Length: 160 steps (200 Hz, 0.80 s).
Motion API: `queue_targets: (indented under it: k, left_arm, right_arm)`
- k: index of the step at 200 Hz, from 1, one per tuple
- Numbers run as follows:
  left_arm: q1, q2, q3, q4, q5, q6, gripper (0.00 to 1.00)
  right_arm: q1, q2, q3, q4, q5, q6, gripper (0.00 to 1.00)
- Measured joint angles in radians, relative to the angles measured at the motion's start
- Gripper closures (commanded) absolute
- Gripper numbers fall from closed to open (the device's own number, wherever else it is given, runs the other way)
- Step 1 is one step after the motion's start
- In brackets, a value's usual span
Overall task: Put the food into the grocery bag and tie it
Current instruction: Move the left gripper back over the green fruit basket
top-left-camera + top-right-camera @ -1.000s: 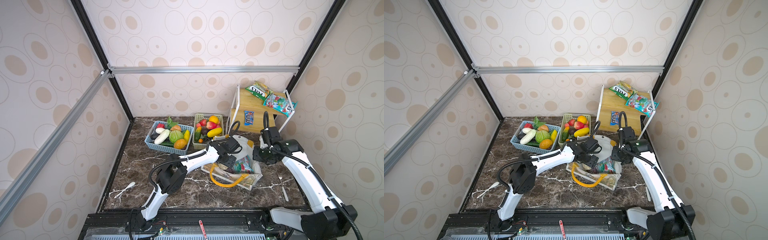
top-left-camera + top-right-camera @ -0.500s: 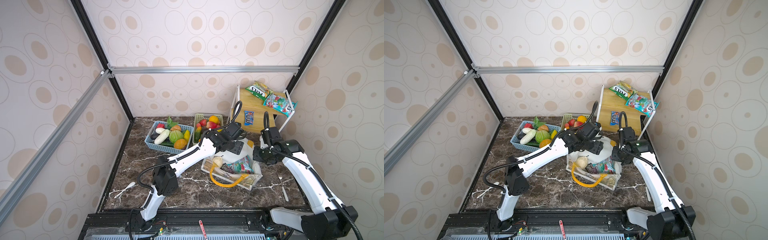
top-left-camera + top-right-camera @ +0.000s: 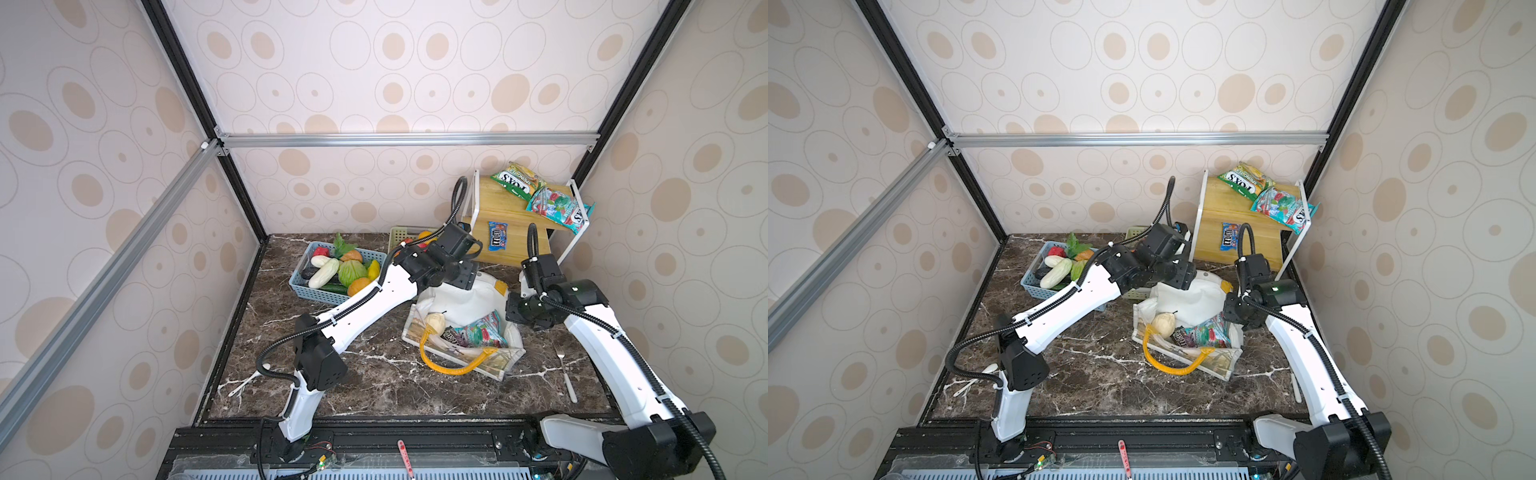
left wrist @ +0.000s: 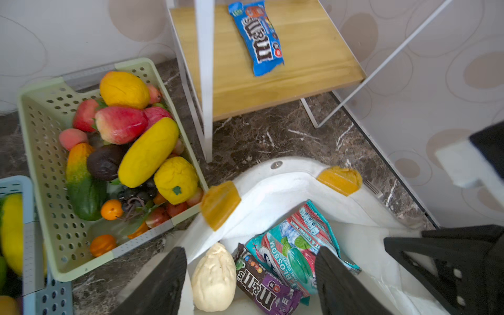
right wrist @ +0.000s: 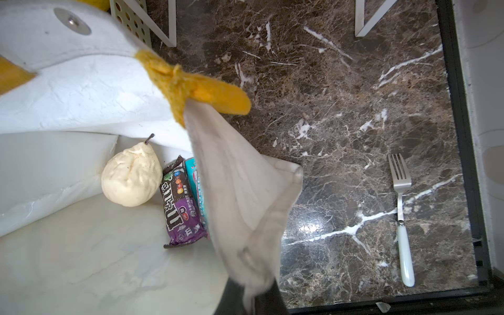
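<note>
Mostly behind left arm (image 3: pixel 374 299): green basket (image 3: pixel 399 237); right tool (image 5: pixel 249 300) tips buried in grocery bag (image 5: pixel 245 191).

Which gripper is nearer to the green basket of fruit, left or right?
Left. The left gripper is open over the bag, close beside the green basket; the right gripper grips the bag's edge on the right side.

A pale pear (image 3: pixel 434 322), purple packet (image 4: pixel 261 283) and teal packet (image 3: pixel 478 334) are contained in the slumped, open white grocery bag (image 3: pixel 461 301).

Bright even light, soft shadows, glare on the marble tabletop (image 5: pixel 308 227).
</note>
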Motion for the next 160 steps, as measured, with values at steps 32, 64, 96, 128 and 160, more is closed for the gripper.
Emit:
queue_targets:
  k: [32,64,96,128,160]
  left_arm:
    - [0.057,-0.041,0.004,0.0,-0.014,0.0,0.25]
    - [0.116,-0.072,-0.004,0.003,-0.036,0.0,0.24]
    - [0.172,-0.098,-0.071,0.007,-0.082,0.0,0.24]
    - [0.217,-0.109,-0.16,0.014,-0.135,0.0,0.24]
    - [0.249,-0.122,-0.257,0.029,-0.156,-0.004,0.24]
  right_arm:
    - [0.0,0.0,0.0,0.003,-0.006,0.0,0.91]
    - [0.0,0.0,0.0,0.004,-0.014,0.0,0.91]
    - [0.0,0.0,0.0,0.006,-0.022,0.0,0.91]
    - [0.0,0.0,-0.006,0.013,-0.027,0.0,0.91]
    - [0.0,0.0,-0.012,0.023,-0.034,0.0,0.91]
